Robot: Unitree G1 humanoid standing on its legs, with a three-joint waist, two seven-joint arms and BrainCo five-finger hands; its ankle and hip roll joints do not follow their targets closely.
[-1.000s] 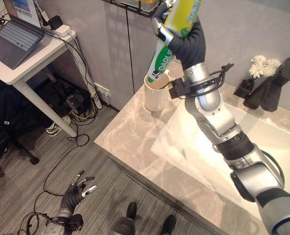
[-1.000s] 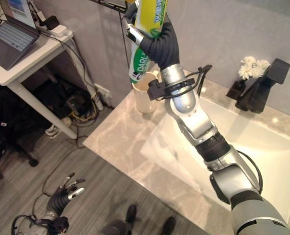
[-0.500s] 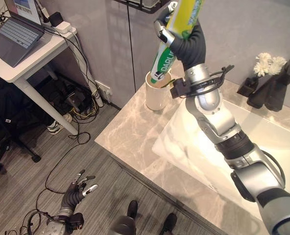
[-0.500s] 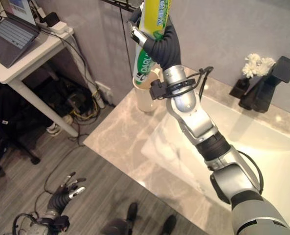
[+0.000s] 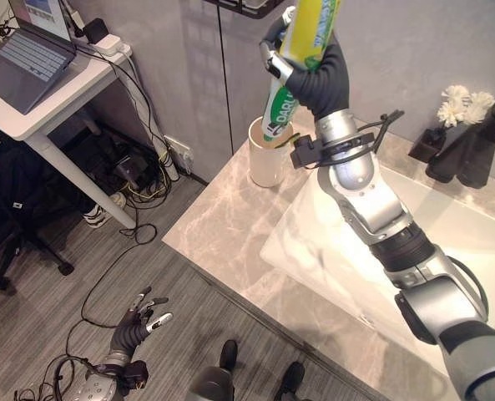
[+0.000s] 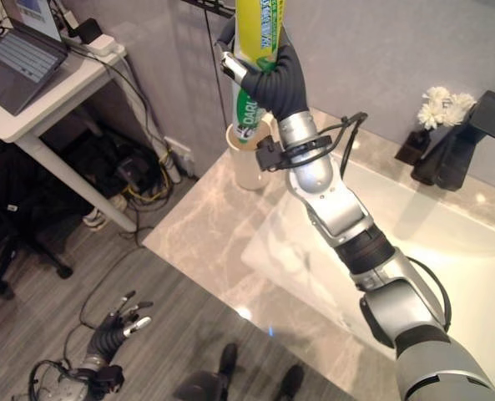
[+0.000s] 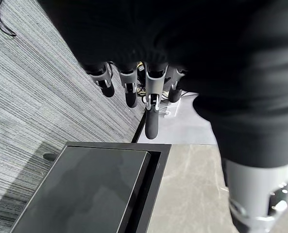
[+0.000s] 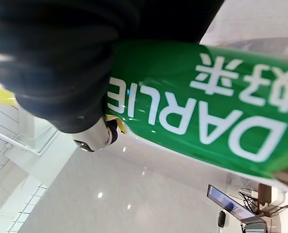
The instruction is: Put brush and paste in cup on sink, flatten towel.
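Left eye view: the right hand (image 5: 314, 71) grips a toothpaste tube (image 5: 301, 50), tip entering a cream cup (image 5: 266, 159); a tilted push could topple it. The left hand (image 5: 138, 322) hangs relaxed.

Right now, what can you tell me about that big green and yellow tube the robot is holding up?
The toothpaste tube is a large soft-looking tube, yellow on its upper part and green with white lettering lower down. The right hand has its fingers curled round the tube's middle and holds it nearly upright, slightly tilted, with the green end pointing down into the mouth of the cream cup. That cup stands on the marble counter beside the sink. Whether the tube's tip touches the cup's inside cannot be seen.
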